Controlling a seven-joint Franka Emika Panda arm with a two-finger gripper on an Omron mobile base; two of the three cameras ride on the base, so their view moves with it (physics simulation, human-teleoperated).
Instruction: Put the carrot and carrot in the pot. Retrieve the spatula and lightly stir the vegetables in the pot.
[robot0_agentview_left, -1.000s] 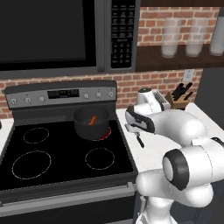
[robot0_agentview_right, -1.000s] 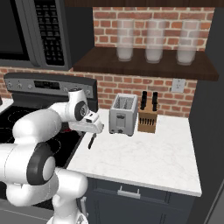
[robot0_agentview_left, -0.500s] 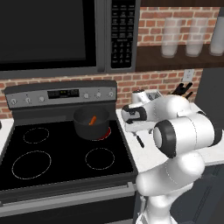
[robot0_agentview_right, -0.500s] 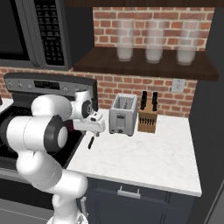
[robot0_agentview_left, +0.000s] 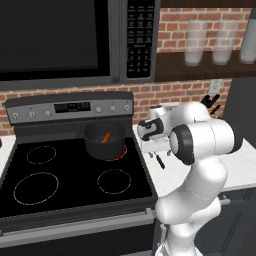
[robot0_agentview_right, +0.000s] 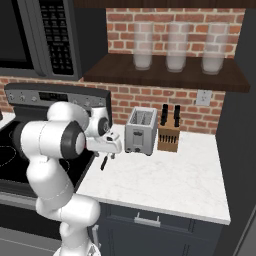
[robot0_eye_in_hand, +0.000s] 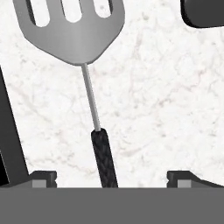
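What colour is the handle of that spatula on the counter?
Black, below a silvery slotted head; the spatula shows best in the hand view.

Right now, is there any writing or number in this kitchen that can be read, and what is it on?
None can be read.
Microwave keypad: white marks, too small and blurred.
Stove display: pale marks, blurred.
Toaster, knife block, spatula: no text.

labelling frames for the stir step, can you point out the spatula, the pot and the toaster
spatula (robot0_eye_in_hand: 74, 33), hand view, on the slotted metal head
pot (robot0_agentview_left: 104, 146), left base view, on the front of its dark wall
toaster (robot0_agentview_right: 140, 135), right base view, on its silver front face
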